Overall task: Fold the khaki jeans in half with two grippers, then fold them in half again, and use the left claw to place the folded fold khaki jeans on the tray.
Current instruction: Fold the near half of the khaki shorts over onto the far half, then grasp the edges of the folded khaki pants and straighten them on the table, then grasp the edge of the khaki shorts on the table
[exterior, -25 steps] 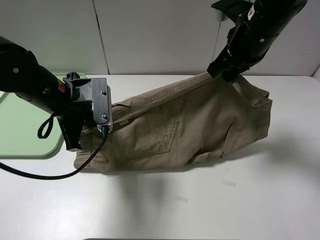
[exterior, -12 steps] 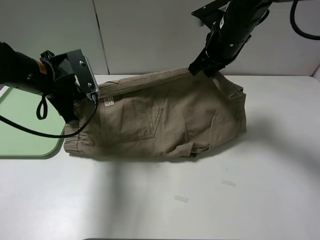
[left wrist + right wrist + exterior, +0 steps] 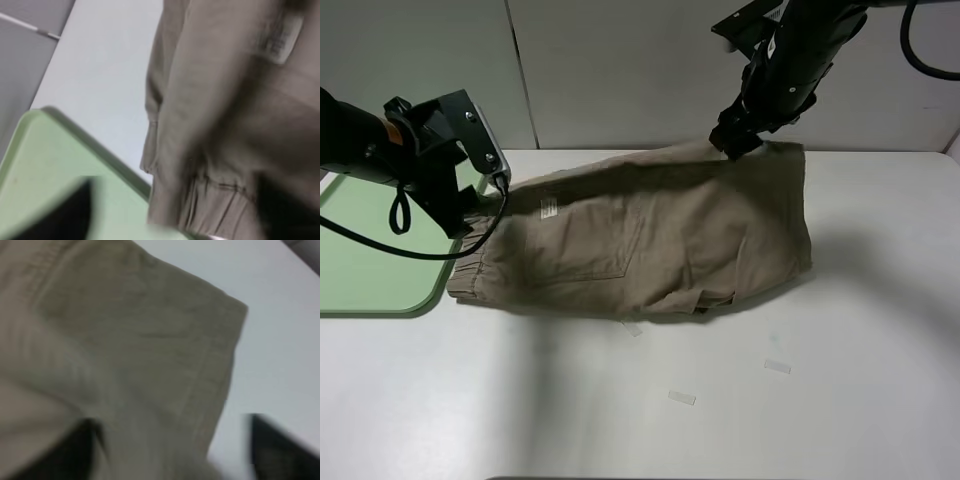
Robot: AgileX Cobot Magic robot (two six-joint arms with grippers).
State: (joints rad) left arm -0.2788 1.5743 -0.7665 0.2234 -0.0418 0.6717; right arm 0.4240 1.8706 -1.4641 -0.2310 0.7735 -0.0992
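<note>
We see the khaki-tan cotton shorts (image 3: 650, 235) lying folded on the white counter (image 3: 800, 420), so the black left tool (image 3: 480, 150) and right tool (image 3: 735, 140) gape, unclamped.

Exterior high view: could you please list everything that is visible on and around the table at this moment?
khaki jeans: one, khaki-tan, lying on the table's middle
tray: one, pale green, left on the table, next to the waistband
small scraps: three, pale, on the table in front of the jeans
table: one, white
left gripper: one, black, fingers apart, over the waistband end
right gripper: one, black, fingers apart, over the far hem
</note>
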